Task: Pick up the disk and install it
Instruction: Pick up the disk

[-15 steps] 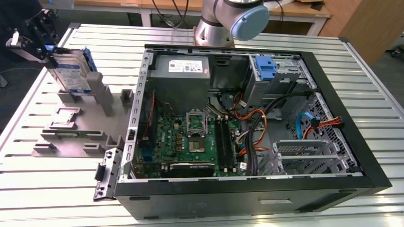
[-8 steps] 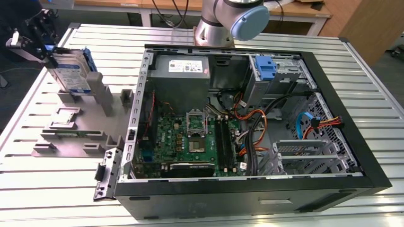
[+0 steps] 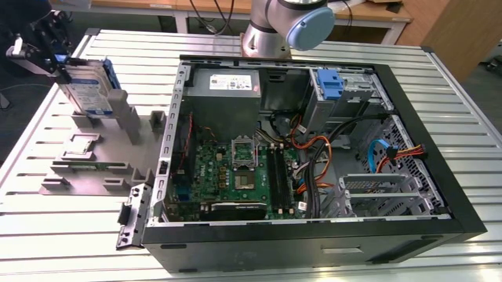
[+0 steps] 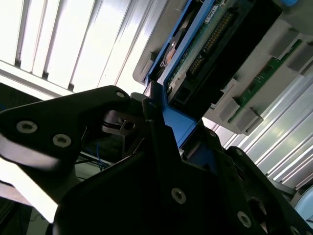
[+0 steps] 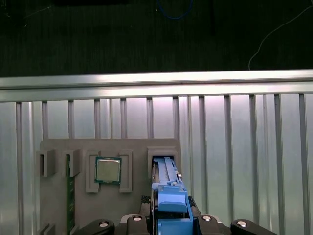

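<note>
The disk point(image 3: 88, 88) stands on edge in a slot of the grey fixture point(image 3: 129, 120) at the exterior view's left, on the slatted bench point(image 3: 70, 235) beside the open computer case point(image 3: 314, 241). The hand point(image 3: 59, 59) is at the disk's upper end, clenched on the blue frame point(image 4: 178, 120) that runs along its edge. In the second wrist view the black fingers point(image 4: 154, 122) sit on either side of that frame.

I judge the disk to be stiff, dense for its size and sensitive to knocks, with smooth metal faces. The plastic frame at the narrow end therefore looks like the sensible hold, clear of the green circuit board and the connector pins point(image 4: 215, 34).

The board and pins show in the second wrist view. The first wrist view looks down along the disk point(image 5: 168, 196) into its slot, with the processor chip point(image 5: 107, 170) seated nearby in the same fixture. The exterior view gives the case's drive bay, where a blue bracket point(image 3: 330, 82) sits
</note>
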Motion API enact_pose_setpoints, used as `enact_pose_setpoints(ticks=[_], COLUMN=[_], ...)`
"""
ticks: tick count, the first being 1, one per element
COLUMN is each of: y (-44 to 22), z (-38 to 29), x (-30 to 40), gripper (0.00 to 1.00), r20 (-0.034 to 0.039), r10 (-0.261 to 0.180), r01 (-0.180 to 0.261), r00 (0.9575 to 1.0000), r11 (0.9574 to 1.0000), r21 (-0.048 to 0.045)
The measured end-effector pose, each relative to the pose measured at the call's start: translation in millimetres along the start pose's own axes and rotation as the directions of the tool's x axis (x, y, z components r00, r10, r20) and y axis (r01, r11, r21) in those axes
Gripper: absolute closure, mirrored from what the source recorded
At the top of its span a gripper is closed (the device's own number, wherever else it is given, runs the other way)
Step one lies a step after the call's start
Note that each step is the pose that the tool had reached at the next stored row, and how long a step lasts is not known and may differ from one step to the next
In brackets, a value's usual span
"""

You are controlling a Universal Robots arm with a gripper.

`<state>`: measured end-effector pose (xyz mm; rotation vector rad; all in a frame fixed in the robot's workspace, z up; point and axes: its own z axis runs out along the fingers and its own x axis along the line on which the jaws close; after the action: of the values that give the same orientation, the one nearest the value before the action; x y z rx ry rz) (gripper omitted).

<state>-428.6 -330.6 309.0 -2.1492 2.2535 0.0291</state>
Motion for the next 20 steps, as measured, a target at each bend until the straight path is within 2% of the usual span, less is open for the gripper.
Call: enact_pose_setpoints(ticks=[11,20], y=[0.0,-0.1], z=[-3.1,-8.8], x=[-0.1,-0.3], gripper=[0.63,0.63], r20=[0.0,0.0], r10=[0.0,0.0], r01=[0.0,0.0], r00=[1.0,1.0], r11=[1.0,1.0], r21=[0.0,0.0])
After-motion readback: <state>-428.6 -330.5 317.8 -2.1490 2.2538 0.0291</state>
